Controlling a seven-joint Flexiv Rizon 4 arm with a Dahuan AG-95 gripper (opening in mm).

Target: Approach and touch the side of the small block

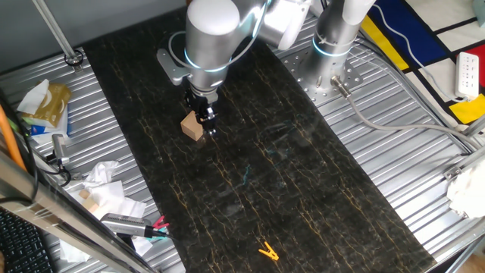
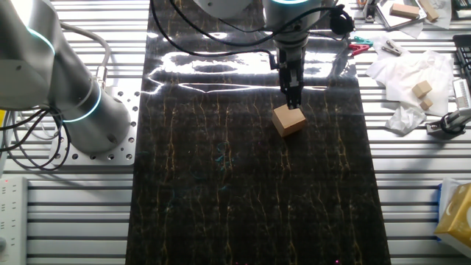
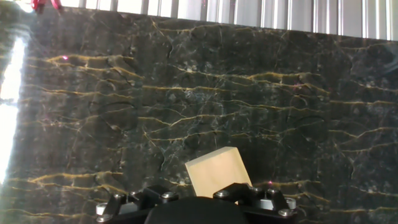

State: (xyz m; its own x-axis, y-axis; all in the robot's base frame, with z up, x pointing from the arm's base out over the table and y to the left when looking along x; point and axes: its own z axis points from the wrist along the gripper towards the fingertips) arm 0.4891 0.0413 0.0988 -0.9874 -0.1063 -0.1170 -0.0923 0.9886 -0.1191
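Your gripper (image 1: 205,121) sits raised with fingers wide open, holding nothing; the small block (image 1: 193,127) lies just beside its tips, contact unconfirmed.

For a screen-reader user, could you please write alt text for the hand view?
A small light-brown wooden block sits on a black marble-patterned mat at the bottom centre, right in front of the dark gripper, whose fingertips show at the bottom edge. Ribbed metal table shows along the top edge.

Small block (image 1: 192,127) on mat (image 1: 303,189) mid-bench (image 1: 424,152); end effector (image 1: 205,120) just beside it; clip (image 1: 267,251) well apart near mat's edge.
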